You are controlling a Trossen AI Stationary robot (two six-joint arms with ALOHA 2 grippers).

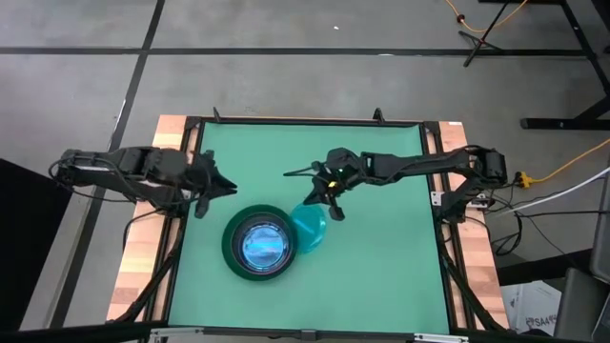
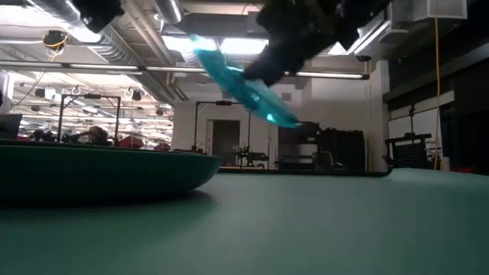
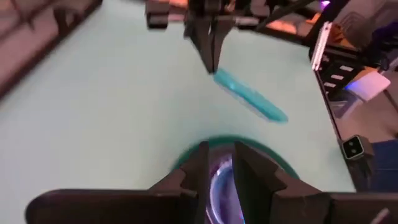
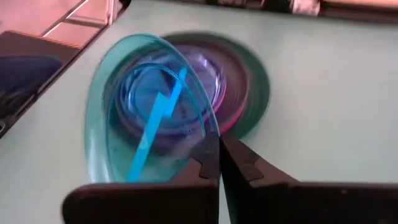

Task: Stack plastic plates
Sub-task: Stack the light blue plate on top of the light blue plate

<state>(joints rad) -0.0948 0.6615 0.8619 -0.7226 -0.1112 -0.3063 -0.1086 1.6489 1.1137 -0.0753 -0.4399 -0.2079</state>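
Note:
A large dark green plate [image 1: 232, 252] rests flat on the green mat near the table's front, with pink and bluish translucent plates [image 1: 259, 240] nested in it; its rim also shows in the low view [image 2: 99, 172]. My right gripper [image 1: 324, 204] is shut on a translucent cyan plate [image 1: 311, 227], held in the air just right of the stack and tilted [image 2: 244, 84]. My left gripper [image 1: 225, 186] hangs above the mat's left side, behind the stack, its fingers [image 3: 205, 168] a little apart with nothing between them. My right gripper pinches the cyan plate's rim [image 4: 208, 138] between its two fingers. The fingers slant down from the table's far right side. The plate is lifted clear of the mat and tilts down away from the fingers, its far edge [image 4: 99, 93] over the stack's right side.
A black frame [image 1: 305, 121] borders the green mat [image 1: 381, 267], with wooden table strips [image 1: 143, 257] outside it. The mat's right half and far part lie bare. Cables and stand legs lie on the floor beyond the table.

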